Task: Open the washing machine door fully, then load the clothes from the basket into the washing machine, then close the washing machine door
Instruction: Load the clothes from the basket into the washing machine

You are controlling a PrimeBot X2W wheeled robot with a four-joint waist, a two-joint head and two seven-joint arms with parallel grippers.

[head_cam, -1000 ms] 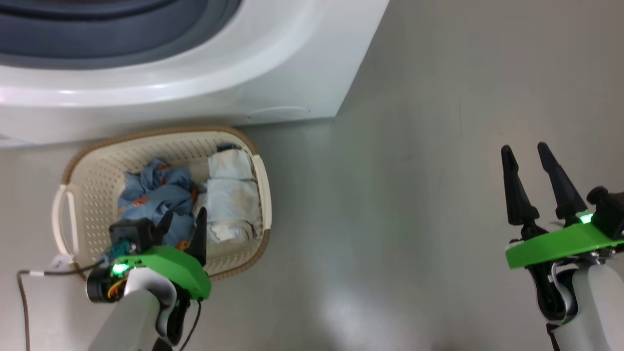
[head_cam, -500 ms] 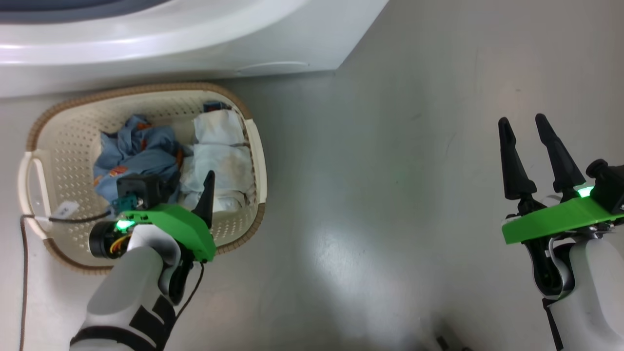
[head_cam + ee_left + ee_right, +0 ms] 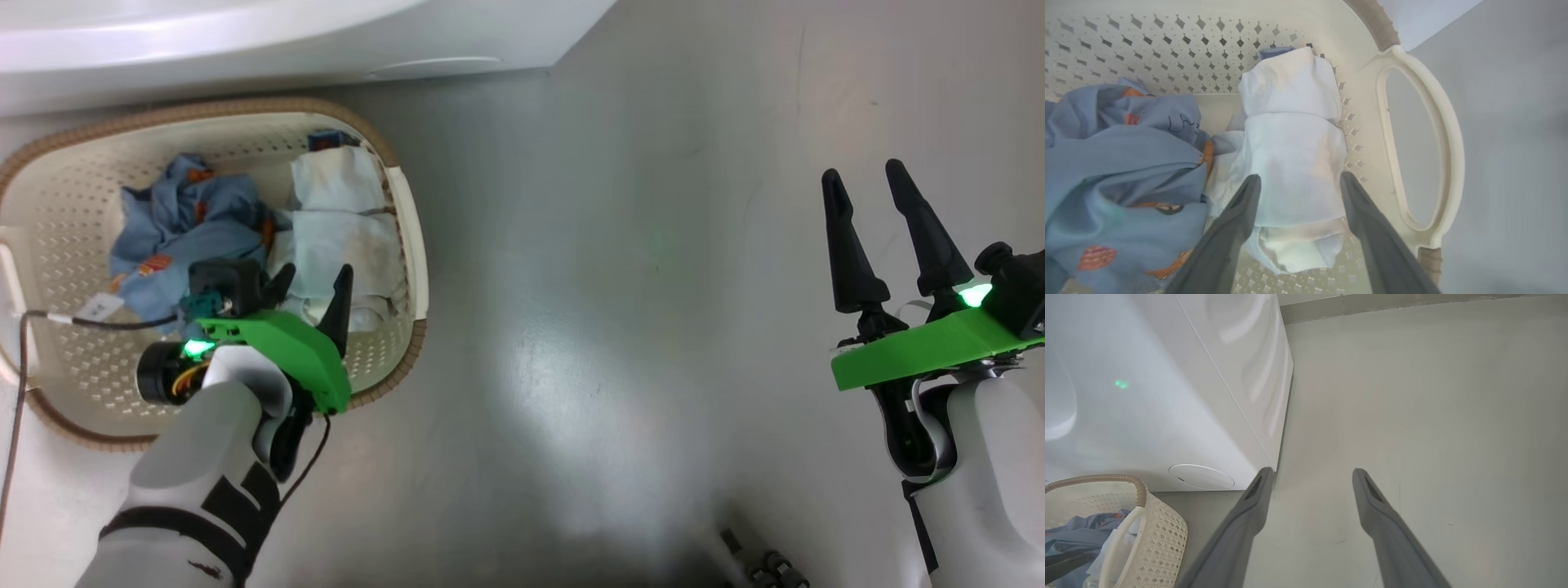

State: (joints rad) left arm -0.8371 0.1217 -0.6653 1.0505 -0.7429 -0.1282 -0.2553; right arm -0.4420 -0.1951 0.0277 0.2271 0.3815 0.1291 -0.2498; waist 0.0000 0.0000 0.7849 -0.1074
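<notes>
The cream basket point(image 3: 412, 245) sits on the floor in front of the white washing machine point(image 3: 245, 41). Inside lie the clothes: a light blue garment point(image 3: 175, 220) with orange prints on the left and a rolled white garment point(image 3: 343, 220) on the right. My left gripper point(image 3: 310, 282) hangs open inside the basket. In the left wrist view its fingers point(image 3: 1237, 220) straddle the white garment point(image 3: 1294, 155), with the blue one point(image 3: 1122, 171) beside it. My right gripper point(image 3: 865, 184) stands open over bare floor far to the right. The washing machine door is out of view.
The machine's front with its round service cover point(image 3: 1202, 476) rises behind the basket point(image 3: 1163, 535). A dark cable point(image 3: 20, 392) trails from my left wrist over the basket's left side. Grey floor point(image 3: 612, 286) spreads between the two arms.
The head camera has tilted down, so the machine and basket slid up and left in view. My left gripper has moved deeper into the basket, toward the white garment. Both grippers stay open.
</notes>
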